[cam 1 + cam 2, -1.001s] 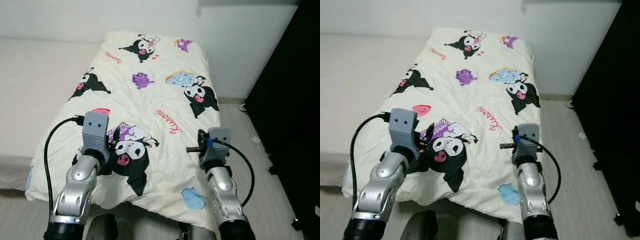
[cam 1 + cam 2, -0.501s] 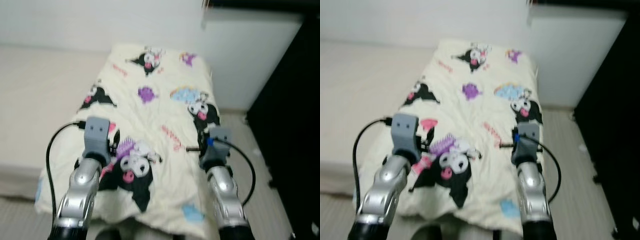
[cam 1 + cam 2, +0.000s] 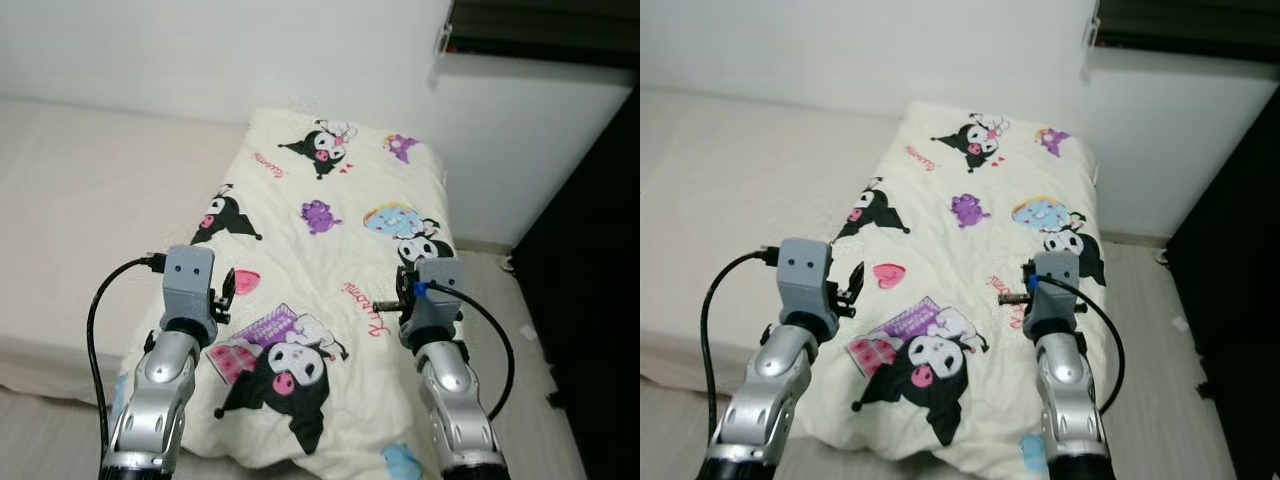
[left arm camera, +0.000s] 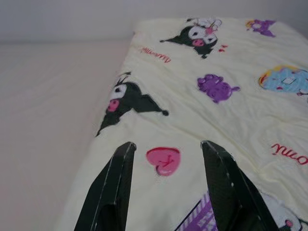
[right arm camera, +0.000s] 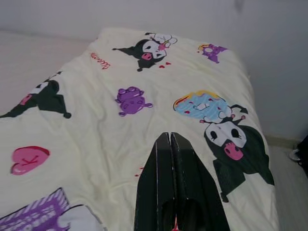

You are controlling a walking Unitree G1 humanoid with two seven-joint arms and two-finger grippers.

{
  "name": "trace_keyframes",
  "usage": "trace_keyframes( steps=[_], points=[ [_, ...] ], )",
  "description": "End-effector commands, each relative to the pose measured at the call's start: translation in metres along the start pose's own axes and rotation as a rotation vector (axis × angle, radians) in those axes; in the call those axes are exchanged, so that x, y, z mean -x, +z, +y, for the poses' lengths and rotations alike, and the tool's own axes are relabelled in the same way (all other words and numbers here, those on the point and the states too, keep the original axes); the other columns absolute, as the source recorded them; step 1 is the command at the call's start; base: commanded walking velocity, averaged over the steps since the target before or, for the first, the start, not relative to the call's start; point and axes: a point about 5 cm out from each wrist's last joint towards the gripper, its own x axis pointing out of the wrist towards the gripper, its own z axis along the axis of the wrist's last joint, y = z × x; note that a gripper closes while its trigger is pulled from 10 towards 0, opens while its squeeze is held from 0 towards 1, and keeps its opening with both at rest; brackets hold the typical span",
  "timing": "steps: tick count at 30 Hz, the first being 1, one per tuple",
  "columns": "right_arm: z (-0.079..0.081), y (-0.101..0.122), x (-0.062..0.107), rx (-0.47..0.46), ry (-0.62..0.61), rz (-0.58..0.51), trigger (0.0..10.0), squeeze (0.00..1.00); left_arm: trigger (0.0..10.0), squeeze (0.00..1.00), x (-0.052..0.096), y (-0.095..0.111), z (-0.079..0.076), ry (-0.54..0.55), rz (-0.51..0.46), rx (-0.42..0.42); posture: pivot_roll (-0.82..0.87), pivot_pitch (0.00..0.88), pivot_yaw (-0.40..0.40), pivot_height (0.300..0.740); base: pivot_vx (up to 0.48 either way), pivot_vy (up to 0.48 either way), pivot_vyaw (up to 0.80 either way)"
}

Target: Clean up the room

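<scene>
Both arms are up over the bed (image 3: 70, 190), and the quilt (image 3: 330, 260) lies spread along the mattress's right side, its near end draped over the foot. The left tool (image 4: 166, 185) is released, fingers (image 4: 113, 185) spread wide and hanging well above the quilt beside the pink heart (image 4: 163, 160), gripping nothing. The right tool (image 5: 170, 185) is clenched, its two fingers pressed flat together with nothing between them, aimed up the quilt toward the wall (image 3: 200, 50).

The quilt looks fairly flat already, so the likely job is straightening or folding it. The risks from here: the clenched right tool would only shove the fabric and bunch it into wrinkles unless it spreads first. The left tool could pinch only a thin fold and lose it. And a hard pull on the overhanging end could slide the whole quilt onto the floor (image 3: 520, 300).
</scene>
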Motion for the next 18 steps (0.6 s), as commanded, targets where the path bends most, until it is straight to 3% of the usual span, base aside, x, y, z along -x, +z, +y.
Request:
trace_keyframes(
  steps=[1, 18],
  points=[
    [0.000, -0.005, 0.005, 0.003, -0.006, 0.026, 10.0, 0.00, 10.0, 0.00, 0.004, -0.007, -0.001, -0.007, 0.021, -0.002, 0.01, 0.067, -0.043, 0.734, 0.000, 0.000, 0.00],
    [0.005, -0.016, 0.005, -0.030, 0.001, 0.071, 10.0, 0.00, 10.0, 0.00, 0.005, -0.017, -0.003, -0.030, 0.075, 0.024, 0.02, 0.020, -0.032, 0.740, 0.000, 0.000, 0.00]
  ],
)
